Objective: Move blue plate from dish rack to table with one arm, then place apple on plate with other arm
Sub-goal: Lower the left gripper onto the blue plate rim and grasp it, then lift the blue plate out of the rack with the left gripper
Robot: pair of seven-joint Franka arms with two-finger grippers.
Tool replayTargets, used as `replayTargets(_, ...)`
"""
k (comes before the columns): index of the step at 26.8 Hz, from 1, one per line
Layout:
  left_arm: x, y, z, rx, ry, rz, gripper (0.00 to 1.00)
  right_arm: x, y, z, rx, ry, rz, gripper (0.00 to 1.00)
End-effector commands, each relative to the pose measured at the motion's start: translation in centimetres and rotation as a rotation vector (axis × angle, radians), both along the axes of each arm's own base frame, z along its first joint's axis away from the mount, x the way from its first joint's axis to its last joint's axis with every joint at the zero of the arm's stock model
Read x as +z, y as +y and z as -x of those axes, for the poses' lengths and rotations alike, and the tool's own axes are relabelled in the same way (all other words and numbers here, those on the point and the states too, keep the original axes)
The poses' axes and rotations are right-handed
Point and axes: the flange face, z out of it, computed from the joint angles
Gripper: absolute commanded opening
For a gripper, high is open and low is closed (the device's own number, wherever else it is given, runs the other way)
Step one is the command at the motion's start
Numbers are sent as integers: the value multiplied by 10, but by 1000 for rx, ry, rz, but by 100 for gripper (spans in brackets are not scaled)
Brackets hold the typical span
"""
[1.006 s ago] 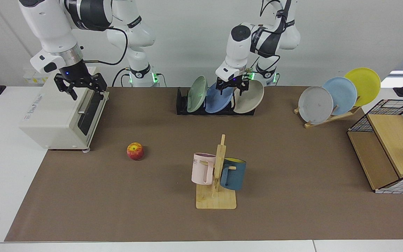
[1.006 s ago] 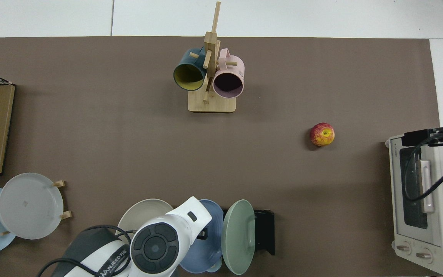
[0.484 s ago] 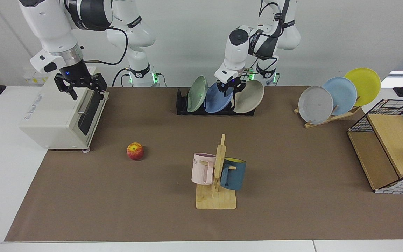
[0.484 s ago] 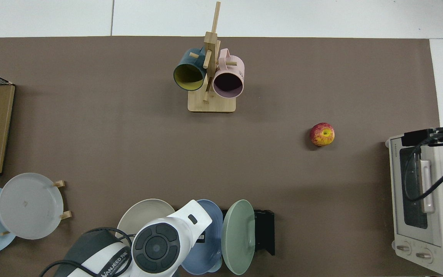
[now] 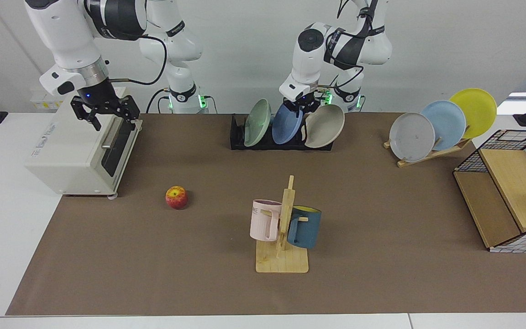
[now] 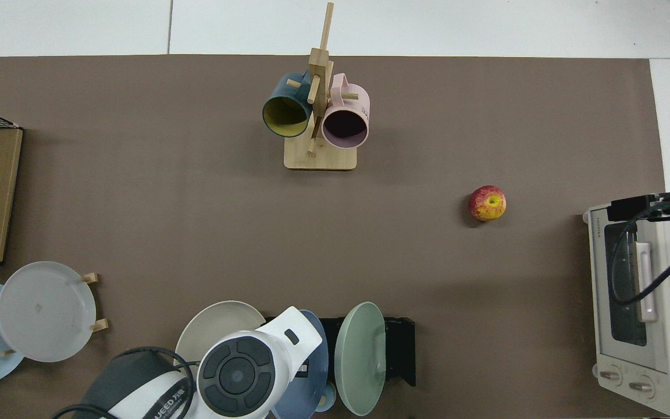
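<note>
Out in front of me, the apple [image 5: 176, 197] sat on the brown mat of the tabletop [image 5: 153, 256], well apart from the rack. Nearer me, my left tool [image 5: 300, 106] looked closed on the top edge of the blue plate [image 5: 286, 125], which stood in the dish rack [image 5: 238, 137]. My right tool [image 5: 106, 113] waited, fingers spread and empty, above the toaster oven [image 5: 80, 151].

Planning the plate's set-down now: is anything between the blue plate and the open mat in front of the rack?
Nothing visible. The left pincer is at the blue plate in the dish rack; bare mat lies ahead, with the mug stand farther out.
</note>
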Motion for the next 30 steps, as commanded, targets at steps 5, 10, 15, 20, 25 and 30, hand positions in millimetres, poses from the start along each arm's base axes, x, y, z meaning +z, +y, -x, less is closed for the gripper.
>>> replayTargets(5, 22, 13, -10, 15, 31, -12, 0, 1, 2, -1, -7, -16, 4, 100)
replayTargets(10, 53, 40, -35, -24, 65, 17, 0, 2, 2, 0, -7, -16, 4, 100)
replayTargets(15, 76, 53, -54, 9, 37, 44, 0, 2, 2, 0, -7, -16, 2, 100)
replayTargets(20, 84, 82, -94, 56, 13, 143, 0, 1, 2, -1, -7, -14, 2, 100)
replayTargets(25, 86, 124, -138, 120, -32, 256, 0, 1, 2, -1, -7, -14, 2, 100)
replayTargets(30, 57, 141, -177, 186, -70, 357, 0, 1, 2, -1, -7, -14, 2, 100)
